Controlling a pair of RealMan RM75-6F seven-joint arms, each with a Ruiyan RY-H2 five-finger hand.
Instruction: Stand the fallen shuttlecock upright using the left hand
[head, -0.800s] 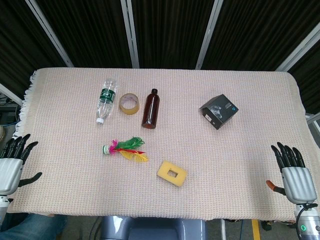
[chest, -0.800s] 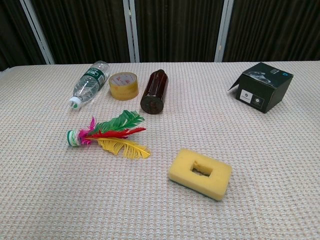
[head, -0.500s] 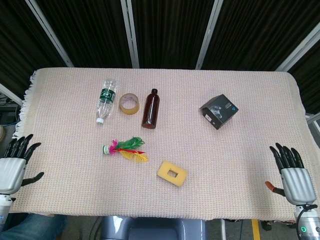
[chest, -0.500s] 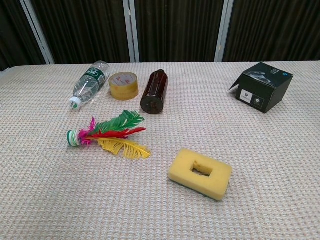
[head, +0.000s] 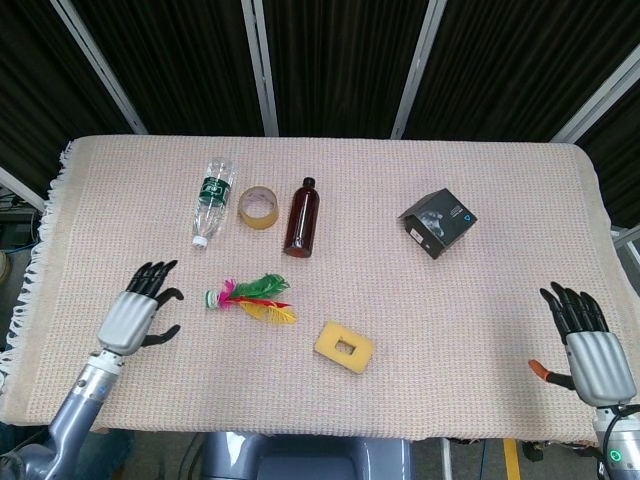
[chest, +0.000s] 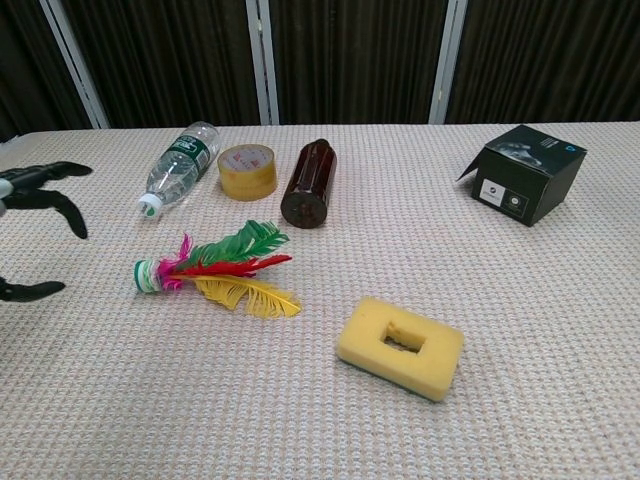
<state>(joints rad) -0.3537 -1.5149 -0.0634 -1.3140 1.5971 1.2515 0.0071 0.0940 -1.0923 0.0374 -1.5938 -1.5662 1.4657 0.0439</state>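
Note:
The shuttlecock (head: 250, 297) (chest: 212, 270) lies on its side on the woven cloth, white-and-green base to the left, its green, red, pink and yellow feathers fanning to the right. My left hand (head: 140, 311) (chest: 35, 215) hovers just left of the base with fingers spread and nothing in it; only its dark fingertips enter the chest view at the left edge. My right hand (head: 586, 345) is open at the table's right front corner, far from the shuttlecock, and absent from the chest view.
Behind the shuttlecock lie a clear water bottle (head: 211, 198), a roll of yellow tape (head: 258, 207) and a brown bottle (head: 302, 217). A yellow sponge (head: 344, 346) with a rectangular hole sits to its front right. A black box (head: 438, 222) stands at the back right.
My left hand has swung in from the table's left edge toward the shuttlecock's base and now shows in the chest view. The right hand and the objects have stayed put.

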